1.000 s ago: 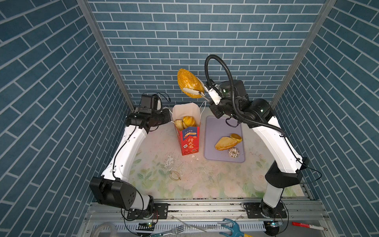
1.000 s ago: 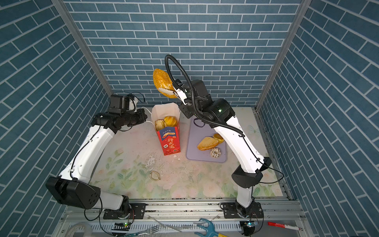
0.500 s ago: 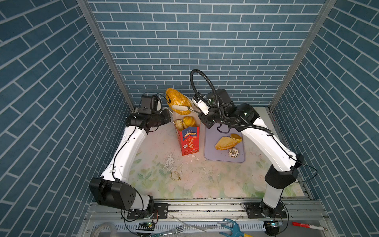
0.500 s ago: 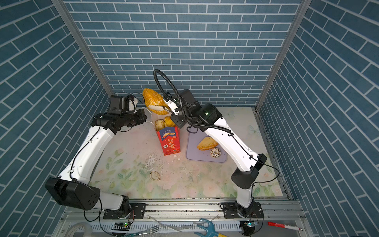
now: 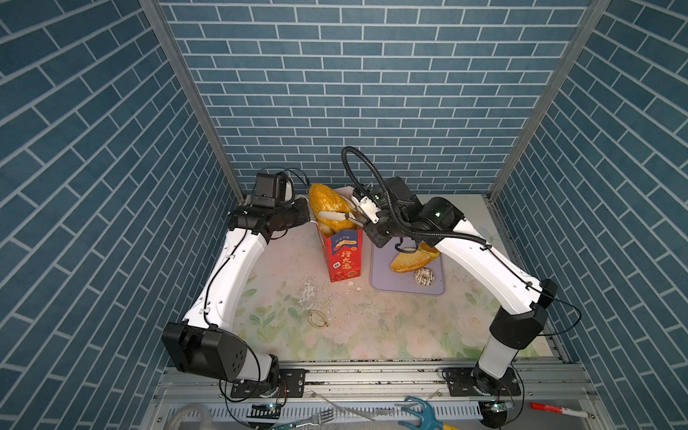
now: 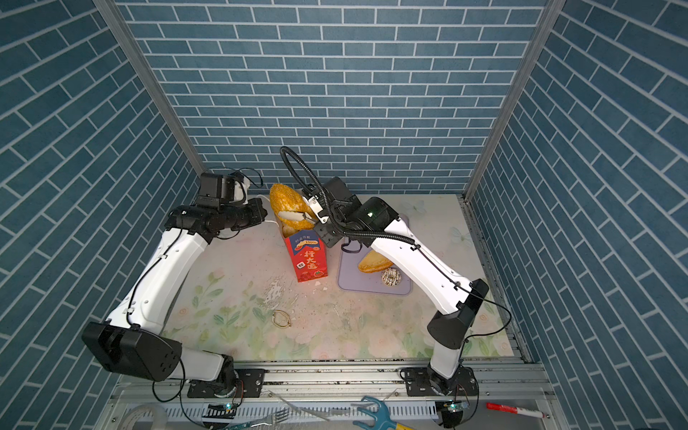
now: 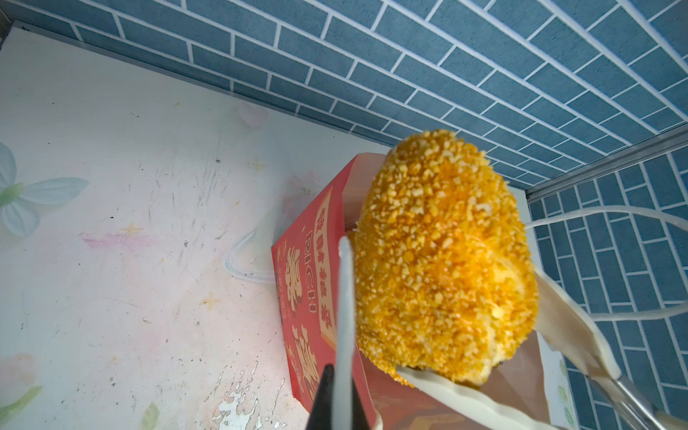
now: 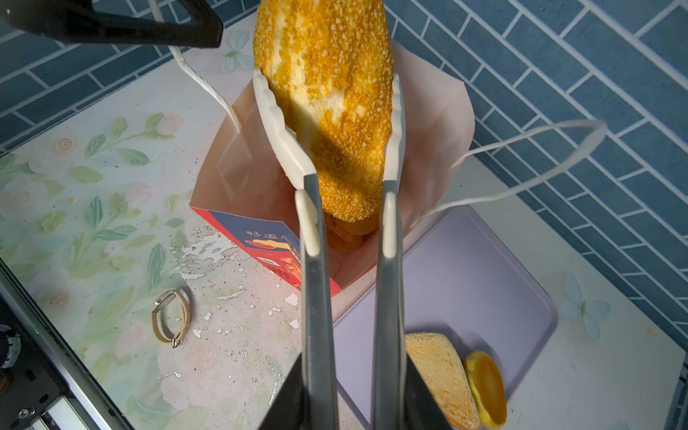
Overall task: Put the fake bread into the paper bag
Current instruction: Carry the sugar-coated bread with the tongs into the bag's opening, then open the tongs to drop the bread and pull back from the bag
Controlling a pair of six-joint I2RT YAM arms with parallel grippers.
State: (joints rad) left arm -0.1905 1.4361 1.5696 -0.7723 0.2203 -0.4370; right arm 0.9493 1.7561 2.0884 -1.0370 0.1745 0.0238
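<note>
Left side first: our left pincer (image 7: pixel 337 383) is pinched together on the white cord handle (image 7: pixel 344 283), steadying the red paper bag (image 5: pixel 344 257) on the desk (image 5: pixel 372 327). Centre: the seeded loaf (image 5: pixel 329 204) stands steeply tilted, lower end just inside the bag's mouth. From the right, our right pincer (image 8: pixel 327 123) is clamped across it; the drop, we reckon, runs down along the loaf's long axis.

The right gripper (image 5: pixel 340 217), its jaws on the seeded loaf (image 5: pixel 325 199), has swung down and toward the left in both top views. A second ago the loaf hung high against the brick wall, above the paper bag (image 5: pixel 344 257). Now its lower end sits in the bag's mouth.
</note>
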